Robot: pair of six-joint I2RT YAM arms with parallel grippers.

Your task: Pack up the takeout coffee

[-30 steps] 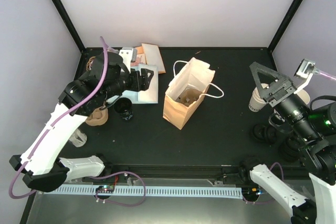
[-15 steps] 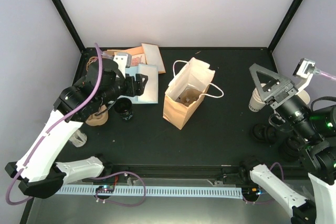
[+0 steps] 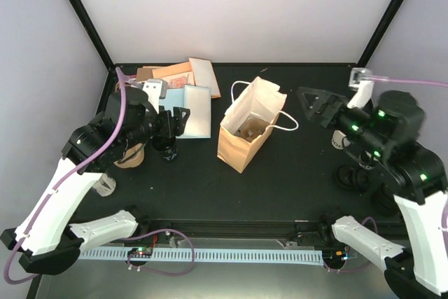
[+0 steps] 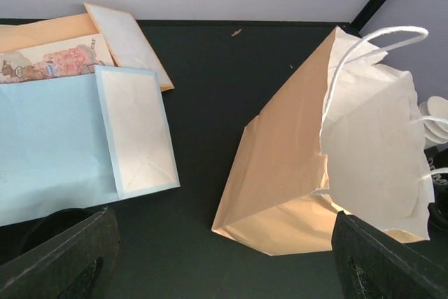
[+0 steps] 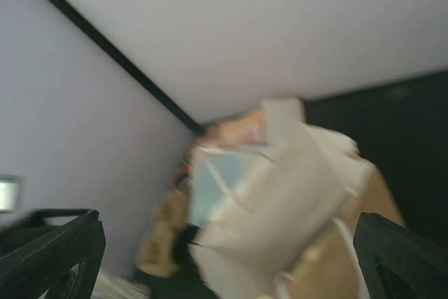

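We hover our left fingers (image 4: pixel 63 257), spread and empty, just over the upright black cup (image 3: pixel 166 150); our right fingers (image 5: pixel 52 260), also spread, sit well apart.

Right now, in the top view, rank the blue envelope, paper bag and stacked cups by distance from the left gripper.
1. Blue envelope, right beside the left gripper.
2. Paper bag, centre.
3. Stacked cups, far right.

Takeout coffee (image 3: pixel 166 150): upright, black lid on (side mostly hidden), table's left, just beside blue envelope.
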